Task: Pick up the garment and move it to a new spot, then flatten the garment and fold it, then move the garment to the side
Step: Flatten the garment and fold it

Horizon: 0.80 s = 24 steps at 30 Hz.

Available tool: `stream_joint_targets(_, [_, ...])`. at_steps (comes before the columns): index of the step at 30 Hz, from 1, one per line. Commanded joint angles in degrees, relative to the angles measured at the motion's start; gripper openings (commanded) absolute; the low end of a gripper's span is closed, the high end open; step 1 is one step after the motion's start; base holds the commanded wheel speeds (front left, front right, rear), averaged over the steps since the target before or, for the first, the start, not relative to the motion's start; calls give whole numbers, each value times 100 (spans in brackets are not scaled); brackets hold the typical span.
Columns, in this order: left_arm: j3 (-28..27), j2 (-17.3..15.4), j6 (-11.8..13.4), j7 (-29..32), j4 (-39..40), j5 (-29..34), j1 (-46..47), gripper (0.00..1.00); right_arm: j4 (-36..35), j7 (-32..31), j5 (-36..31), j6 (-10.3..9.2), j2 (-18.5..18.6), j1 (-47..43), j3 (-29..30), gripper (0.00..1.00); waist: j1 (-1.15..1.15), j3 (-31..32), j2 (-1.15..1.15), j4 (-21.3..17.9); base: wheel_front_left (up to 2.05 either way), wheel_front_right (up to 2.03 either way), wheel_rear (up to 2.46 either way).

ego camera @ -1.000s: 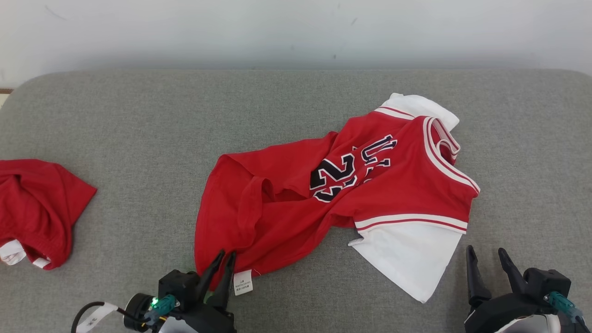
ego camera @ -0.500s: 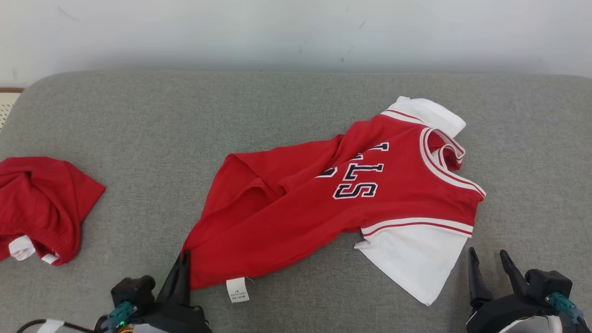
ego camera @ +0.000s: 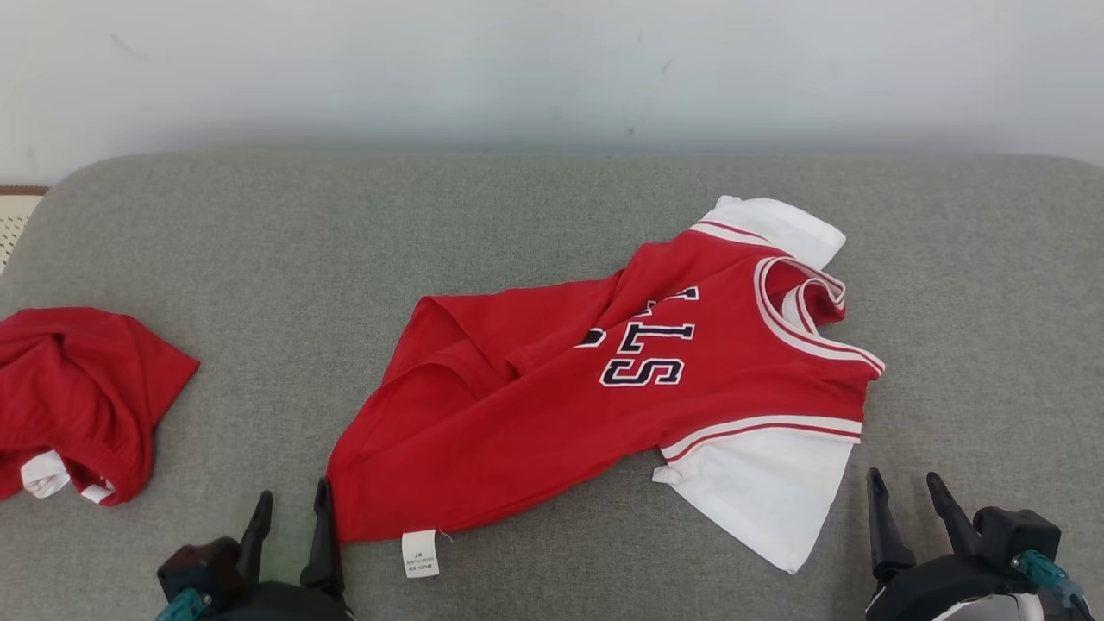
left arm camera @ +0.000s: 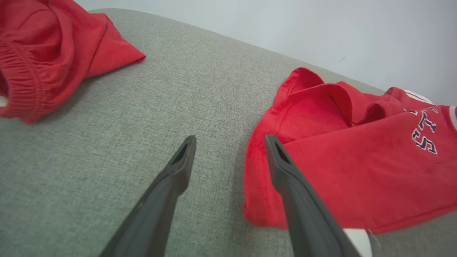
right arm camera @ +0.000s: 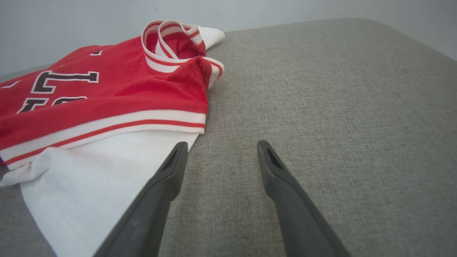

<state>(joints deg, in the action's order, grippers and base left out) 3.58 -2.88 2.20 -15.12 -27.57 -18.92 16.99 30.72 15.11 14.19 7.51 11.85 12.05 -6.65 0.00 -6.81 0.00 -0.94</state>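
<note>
Flattening step: jersey (ego camera: 552,405) lay rumpled.
Left gripper (ego camera: 293,493) and right gripper (ego camera: 903,476) gaped empty; next, likely grasp hem corner, pull flat.

My left fingers (ego camera: 323,530) stand spread and empty at the lower left. The right one is just beside the near hem corner of the crumpled red fabric jersey with dark lettering (ego camera: 552,423). A small white care label (ego camera: 420,553) lies at that hem. My right fingers (ego camera: 881,522) stand spread too, near the jersey's white sleeve (ego camera: 759,492) but apart from it. A bunched red garment with white trim (ego camera: 82,388) lies well to the left on the grey fabric-covered bench (ego camera: 259,259).
</note>
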Motion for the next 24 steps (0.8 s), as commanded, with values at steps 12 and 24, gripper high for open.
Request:
stream_joint_targets(12, [177,-5,68,-7,424,272,-885,100,-150,2,81,-4,-202,-408,-220,100,0,491,0,21,0,0,0])
stream_joint_targets(24, [305,-6,52,-7,533,278,-1108,100,106,2,301,-4,-291,-691,-723,100,0,517,0,243,0,0,0])
